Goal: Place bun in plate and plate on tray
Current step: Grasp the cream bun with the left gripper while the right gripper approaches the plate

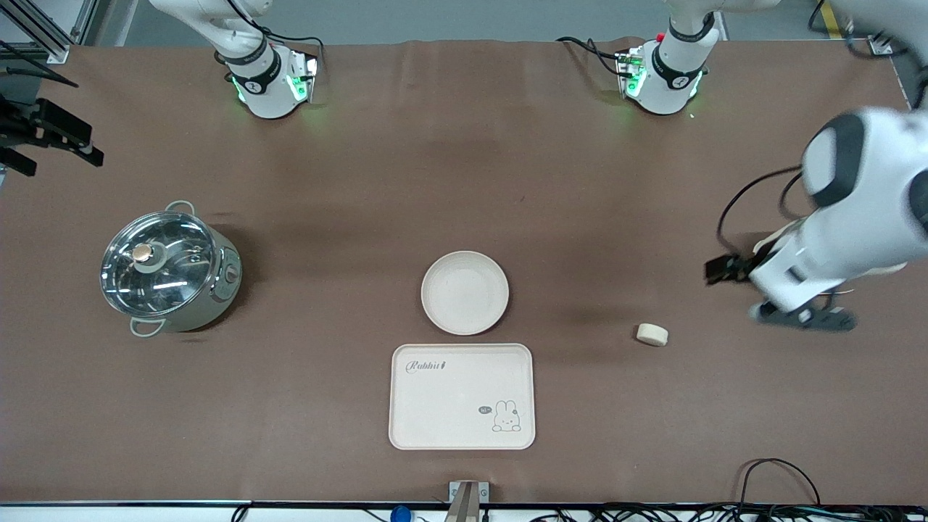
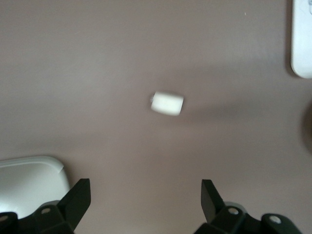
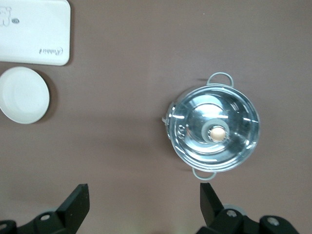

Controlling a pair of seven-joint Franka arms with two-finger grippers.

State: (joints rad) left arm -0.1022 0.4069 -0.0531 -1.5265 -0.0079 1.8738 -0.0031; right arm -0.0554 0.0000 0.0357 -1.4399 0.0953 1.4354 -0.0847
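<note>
Brown cloth covers the table (image 1: 464, 181); your bun (image 1: 652, 334) lies bare on it toward the left arm's end, well apart from the plate (image 1: 465, 292), which sits just beside the tray (image 1: 462, 396) and farther from the front camera. The left gripper (image 2: 146, 195) hangs over the cloth near the bun with fingers spread wide and empty. The right gripper (image 3: 144, 197), also spread and empty, waits above the lidded pot (image 3: 214, 129). Treat the bun as light and probably soft — take it across its curved sides, gently. The plate looks rigid and smooth — grip its raised rim.
</note>
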